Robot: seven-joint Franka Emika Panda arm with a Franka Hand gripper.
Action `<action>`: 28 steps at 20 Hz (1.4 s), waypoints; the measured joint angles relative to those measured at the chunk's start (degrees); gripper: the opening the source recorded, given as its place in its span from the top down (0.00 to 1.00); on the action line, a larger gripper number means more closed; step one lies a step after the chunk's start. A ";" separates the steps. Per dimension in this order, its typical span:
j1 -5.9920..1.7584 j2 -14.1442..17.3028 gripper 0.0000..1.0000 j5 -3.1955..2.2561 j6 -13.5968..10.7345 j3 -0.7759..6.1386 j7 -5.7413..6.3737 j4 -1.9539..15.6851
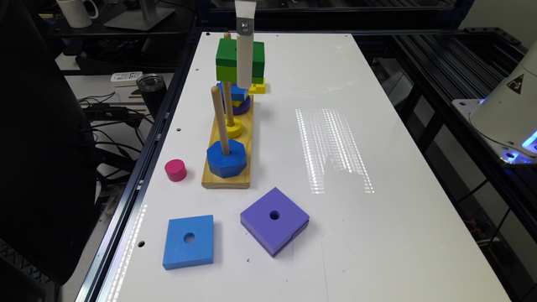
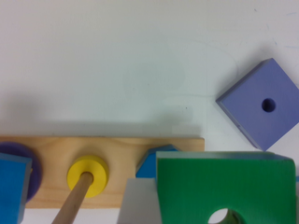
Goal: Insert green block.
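On the white table [image 1: 377, 126] stands a wooden peg board [image 1: 228, 176], and above it the gripper [image 1: 244, 63] holds the green block [image 1: 228, 61] aloft, jaws clamped on its sides, beside a peg top. If the block's hole [image 2: 219, 217] sits off the peg [image 1: 227, 37], I judge it could jam or tilt.

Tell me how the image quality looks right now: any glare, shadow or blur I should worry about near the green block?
Exterior view: a striped patch of reflected light glares on the white table, away from the pegs; the green block is sharp and evenly lit. Wrist view: soft overall, the green block is close and slightly blurred, and a faint shadow lies along the wooden base.
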 joint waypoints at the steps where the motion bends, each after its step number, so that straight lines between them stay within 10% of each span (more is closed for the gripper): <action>1: -0.01 0.00 1.00 0.00 0.00 0.00 0.00 -0.02; 28: -0.81 0.00 1.00 0.00 0.52 -0.05 -0.38 -0.10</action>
